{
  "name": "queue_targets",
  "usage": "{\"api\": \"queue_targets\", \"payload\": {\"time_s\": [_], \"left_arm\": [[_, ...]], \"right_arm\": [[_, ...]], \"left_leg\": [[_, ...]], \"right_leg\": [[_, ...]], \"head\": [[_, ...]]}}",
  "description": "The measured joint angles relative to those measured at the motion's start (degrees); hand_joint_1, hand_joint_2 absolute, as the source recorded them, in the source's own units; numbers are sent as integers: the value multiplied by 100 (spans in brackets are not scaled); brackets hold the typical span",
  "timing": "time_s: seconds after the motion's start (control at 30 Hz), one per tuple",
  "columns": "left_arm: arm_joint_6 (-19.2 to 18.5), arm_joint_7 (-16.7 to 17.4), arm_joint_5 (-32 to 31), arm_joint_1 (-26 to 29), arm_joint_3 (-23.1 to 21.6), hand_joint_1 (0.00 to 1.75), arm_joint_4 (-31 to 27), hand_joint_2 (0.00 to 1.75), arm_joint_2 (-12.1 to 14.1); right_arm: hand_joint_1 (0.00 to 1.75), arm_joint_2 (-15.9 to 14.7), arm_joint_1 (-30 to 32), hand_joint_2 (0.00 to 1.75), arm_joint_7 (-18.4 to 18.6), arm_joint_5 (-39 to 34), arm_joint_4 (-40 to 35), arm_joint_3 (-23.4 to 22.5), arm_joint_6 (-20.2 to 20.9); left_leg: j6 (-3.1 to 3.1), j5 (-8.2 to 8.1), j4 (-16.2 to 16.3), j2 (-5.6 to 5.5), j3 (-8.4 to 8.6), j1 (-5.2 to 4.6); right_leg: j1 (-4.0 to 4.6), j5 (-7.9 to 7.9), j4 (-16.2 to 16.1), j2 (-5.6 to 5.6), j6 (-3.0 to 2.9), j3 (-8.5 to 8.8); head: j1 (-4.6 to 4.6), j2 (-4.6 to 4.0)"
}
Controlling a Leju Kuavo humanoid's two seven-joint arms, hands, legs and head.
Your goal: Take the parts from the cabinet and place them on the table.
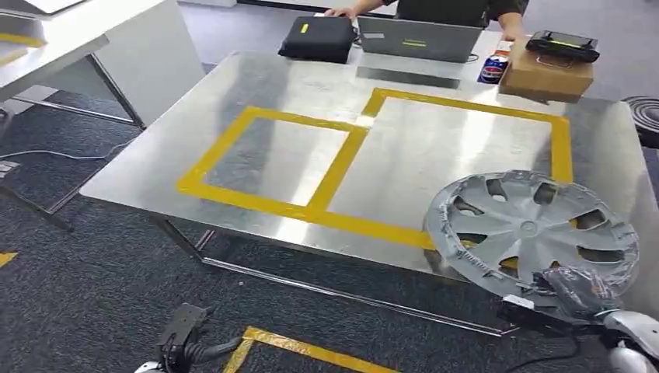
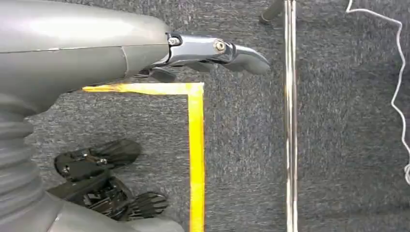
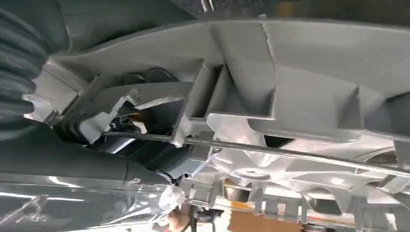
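Carrying a grey wheel cover (image 1: pixel 532 228), the right hand (image 1: pixel 571 289) was seen at the near right corner of the counter (image 1: pixel 295 155), its dark fingers wrapped around the cover's near rim. The cover was held tilted, its far part over the counter's near edge and overlapping the yellow tape (image 1: pixel 326 179) of the larger marked square, its near part out past the edge; whether it touched the metal could not be told. In the right wrist view the ribbed underside of the cover (image 3: pixel 270 87) lay close against the hand. The left hand (image 2: pixel 212 50) hung low over the carpet (image 2: pixel 338 145), fingers loosely apart and nothing in them. The step in hand was judged to be the placing. The next move would call for the cover to be carried further in over the counter, levelled, lowered flat inside the taped square, and only then released.
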Motion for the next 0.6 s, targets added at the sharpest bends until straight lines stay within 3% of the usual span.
{"api": "queue_targets", "payload": {"time_s": [0.23,0.33,0.6], "left_arm": [[0,-39,22,41,4,0,0,175,22],[0,-59,20,55,4,0,0,175,22],[0,-57,-31,50,4,0,0,175,4]], "right_arm": [[175,-225,121,175,-44,-469,-197,-927,114],[175,-332,125,175,-153,-316,-194,-1252,78],[175,-343,206,175,-477,506,-299,-1195,-18]], "left_leg": [[22,12,0,-20,-31,-26],[30,18,1,-20,-34,-26],[28,17,0,-16,-36,-17]], "right_leg": [[-27,24,-24,-9,31,-21],[-27,34,-38,-10,43,-16],[-18,36,-36,2,43,-25]], "head": [[-4,0],[0,0],[-4,0]]}}
